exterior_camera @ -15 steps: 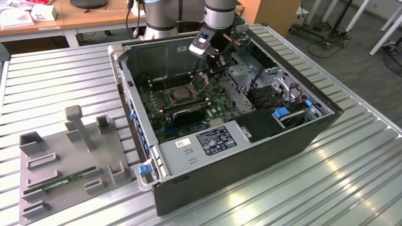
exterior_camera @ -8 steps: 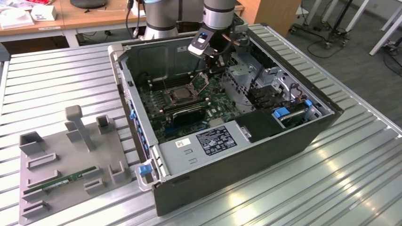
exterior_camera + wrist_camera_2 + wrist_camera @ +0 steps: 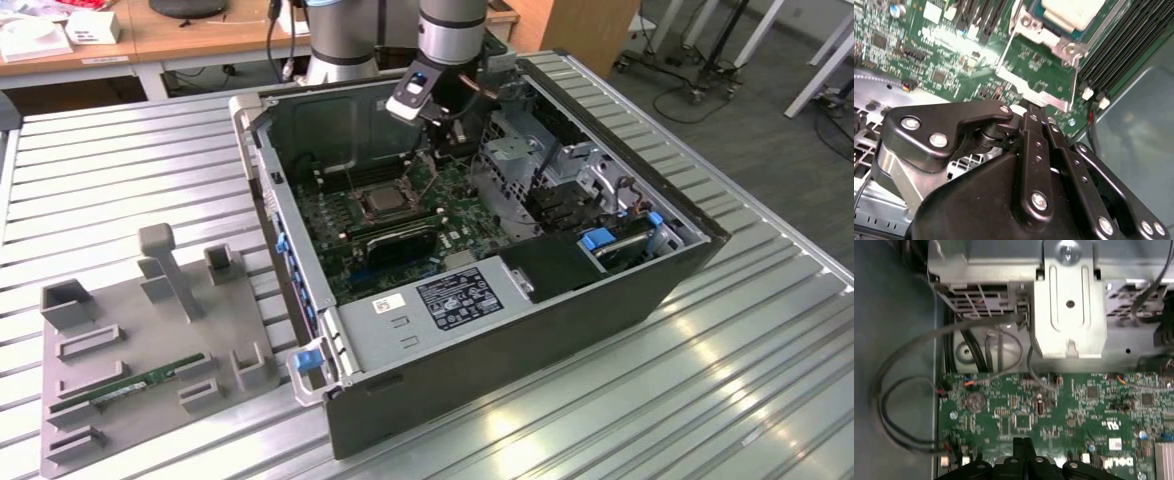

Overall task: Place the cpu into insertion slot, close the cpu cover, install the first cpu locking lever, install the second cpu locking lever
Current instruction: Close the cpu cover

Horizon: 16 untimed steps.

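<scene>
The cpu (image 3: 388, 201) lies flat in its socket on the green motherboard (image 3: 454, 215) inside the open computer case; the second wrist view shows its pale metal top (image 3: 1072, 10). The silvery cpu cover (image 3: 1050, 36) stands open, swung up off it. Thin metal lever rods (image 3: 1075, 75) run along the socket's sides; whether they are latched I cannot tell. My gripper (image 3: 437, 152) hangs inside the case just beyond the socket. Its black fingertips (image 3: 1021, 442) are shut together with nothing seen between them. In the second wrist view the gripper (image 3: 1030, 116) sits close to the socket's metal edge.
Memory slots (image 3: 1134, 45) flank the socket. A metal drive bracket (image 3: 1070, 315) and loose cables (image 3: 904, 405) lie beyond the board. The case walls (image 3: 287, 230) close in all around. A grey fixture (image 3: 134, 340) holding a green memory stick (image 3: 131, 379) stands at the exterior view's left.
</scene>
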Each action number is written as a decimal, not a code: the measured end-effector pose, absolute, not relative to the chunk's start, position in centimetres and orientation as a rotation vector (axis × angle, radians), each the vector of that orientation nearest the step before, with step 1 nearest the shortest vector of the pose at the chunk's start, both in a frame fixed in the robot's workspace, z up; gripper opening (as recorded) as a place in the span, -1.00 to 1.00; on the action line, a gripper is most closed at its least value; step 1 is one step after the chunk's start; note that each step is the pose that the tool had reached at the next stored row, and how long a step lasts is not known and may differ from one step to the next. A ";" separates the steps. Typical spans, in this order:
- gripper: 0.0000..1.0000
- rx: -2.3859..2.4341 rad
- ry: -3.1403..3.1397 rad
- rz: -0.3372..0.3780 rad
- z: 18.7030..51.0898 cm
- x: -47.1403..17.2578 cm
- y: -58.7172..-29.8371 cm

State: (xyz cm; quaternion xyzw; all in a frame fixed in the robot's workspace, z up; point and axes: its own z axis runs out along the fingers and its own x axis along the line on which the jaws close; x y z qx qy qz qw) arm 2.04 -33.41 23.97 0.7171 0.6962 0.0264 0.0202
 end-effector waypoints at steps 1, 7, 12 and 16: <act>-0.79 2.224 2.159 0.082 24.0 1.7 -33.4; -0.79 2.224 2.159 0.081 23.9 0.0 -33.4; -0.79 2.224 2.159 0.082 23.8 -1.1 -33.4; -0.79 2.224 2.159 0.082 23.8 -1.8 -33.4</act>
